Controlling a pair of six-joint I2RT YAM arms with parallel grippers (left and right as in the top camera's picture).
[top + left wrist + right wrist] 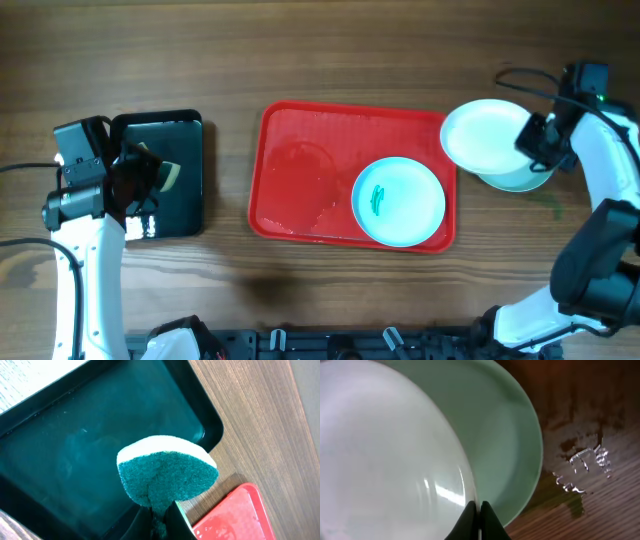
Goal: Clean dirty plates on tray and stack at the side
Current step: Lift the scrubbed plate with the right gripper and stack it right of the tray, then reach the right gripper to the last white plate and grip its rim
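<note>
From overhead, the red tray is seen in the middle of the table. One smeared blue plate is left on its right half, and its green marks show that it is not yet cleaned. To the right of the tray, a white plate is held by the right fingers just over a second blue plate resting on the table, so a stack is judged to be in the making there. At the left, the sponge is held over the black tray by the left fingers, presumably so that drips are caught

In the left wrist view, the sponge is clamped at its lower edge between the left fingers, with the green scouring face outward, ready for wiping. A corner of the red tray is seen nearby

In the right wrist view, the right fingers are closed on the rim of the white plate, which is tilted over the second blue plate. Whether the two plates touch cannot be told. Spilled water is seen on the table beside them
</note>
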